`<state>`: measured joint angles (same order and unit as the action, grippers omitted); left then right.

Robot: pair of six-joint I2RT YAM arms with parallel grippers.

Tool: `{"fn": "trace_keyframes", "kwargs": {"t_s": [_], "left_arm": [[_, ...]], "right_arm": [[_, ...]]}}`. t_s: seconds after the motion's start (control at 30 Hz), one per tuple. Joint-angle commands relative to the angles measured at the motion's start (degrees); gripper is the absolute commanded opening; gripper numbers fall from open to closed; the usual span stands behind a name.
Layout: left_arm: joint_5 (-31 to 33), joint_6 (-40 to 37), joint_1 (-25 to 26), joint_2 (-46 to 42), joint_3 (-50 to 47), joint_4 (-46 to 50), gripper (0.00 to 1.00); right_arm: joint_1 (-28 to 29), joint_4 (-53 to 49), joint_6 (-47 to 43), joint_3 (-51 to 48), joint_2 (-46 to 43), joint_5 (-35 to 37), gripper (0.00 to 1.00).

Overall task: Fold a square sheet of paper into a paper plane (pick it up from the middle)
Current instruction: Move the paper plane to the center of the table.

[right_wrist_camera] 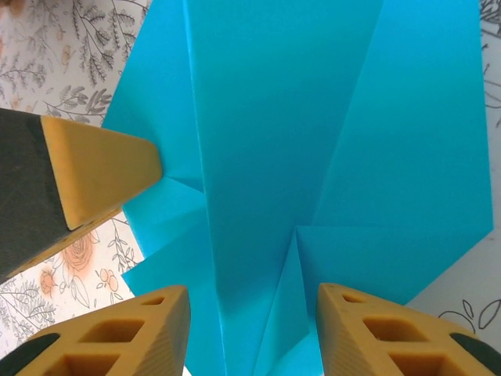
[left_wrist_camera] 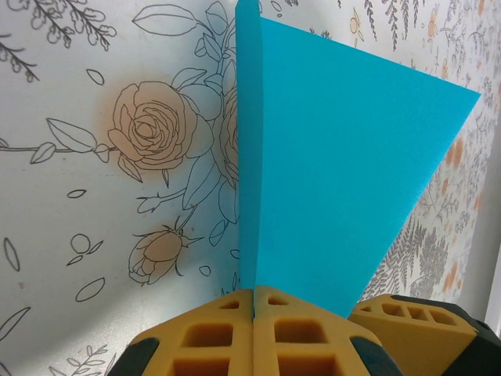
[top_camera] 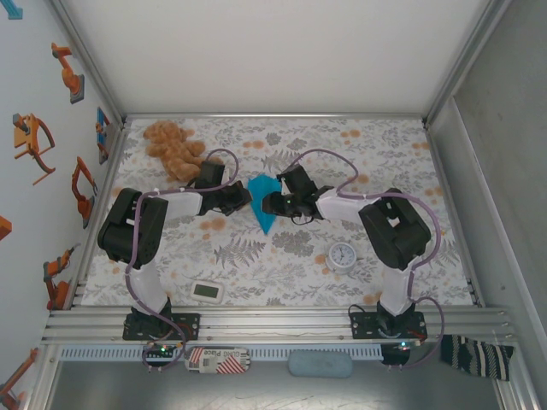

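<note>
Top external: left gripper (top_camera: 247, 197) apparently pinches paper plane (top_camera: 265, 210).

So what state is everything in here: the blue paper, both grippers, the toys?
paper plane: partly folded, creased, tapering to a point
left gripper: shut on the paper plane's edge
right gripper: open, fingers apart with the paper between them
teddy bear: lying on the table, apart from both arms
clock: lying face up
white gadget: lying flat near the front edge
</note>
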<state>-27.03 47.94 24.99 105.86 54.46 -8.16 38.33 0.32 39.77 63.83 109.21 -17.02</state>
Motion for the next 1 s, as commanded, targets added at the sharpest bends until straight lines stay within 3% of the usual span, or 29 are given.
{"fn": "trace_keyframes", "kwargs": {"t_s": [0.0, 0.77, 0.97], "left_arm": [[-1.2, -0.8, 0.0, 0.6, 0.9, 0.4, 0.06], [-3.0, -0.4, 0.0, 0.8, 1.0, -0.1, 0.06], [-2.7, -0.7, -0.1, 0.9, 1.0, 0.6, 0.06]], "right_arm": [[0.9, -0.8, -0.8, 2.1, 0.7, -0.3, 0.45], [4.5, -10.4, -6.1, 8.7, 4.7, 6.2, 0.49], [4.4, -10.9, -5.2, 8.5, 4.2, 8.7, 0.44]]}}
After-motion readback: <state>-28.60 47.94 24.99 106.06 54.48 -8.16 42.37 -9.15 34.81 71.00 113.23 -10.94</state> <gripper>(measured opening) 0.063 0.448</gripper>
